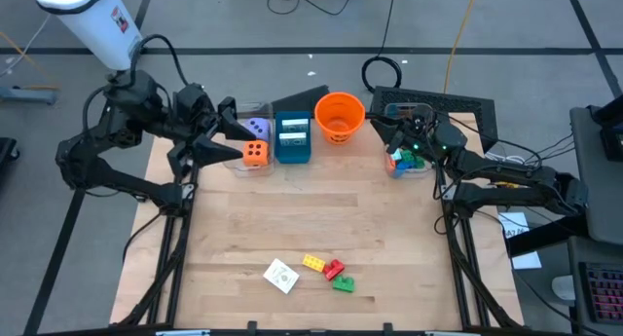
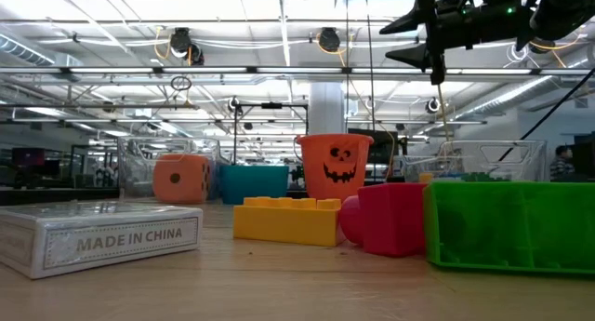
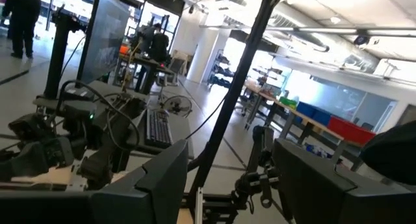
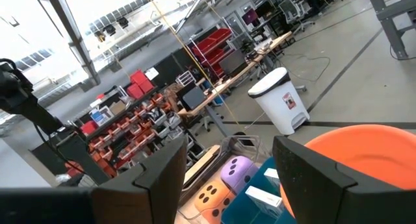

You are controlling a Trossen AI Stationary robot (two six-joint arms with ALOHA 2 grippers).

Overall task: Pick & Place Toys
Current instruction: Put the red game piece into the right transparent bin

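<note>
Wooden tabletop (image 1: pixel 311 219) lay mostly bare between its near edge and the bins. Nearest sat a white card box (image 1: pixel 280 276) reading "MADE IN CHINA", beside yellow (image 1: pixel 313 262), red (image 1: pixel 334 269) and green bricks (image 1: pixel 343 284). Farther back, the orange die (image 1: pixel 255 153) sat in its bin; both the left gripper (image 1: pixel 228 131) and right gripper (image 1: pixel 382 130) hovered with fingers parted, empty.

Counted on the bench (image 1: pixel 292 209): three loose bricks, one yellow (image 1: pixel 313 262), one red (image 1: pixel 334 270), one green (image 1: pixel 343 284). One white card pack (image 1: pixel 280 276) beside them. Two dice, orange (image 1: pixel 255 153) and purple (image 1: pixel 257 130), in one clear bin (image 1: pixel 237 166). One teal box (image 1: pixel 292 139). One orange bucket (image 1: pixel 340 117). A second bin (image 1: pixel 407 168) with several bricks, number not countable. Two arms seen.
</note>
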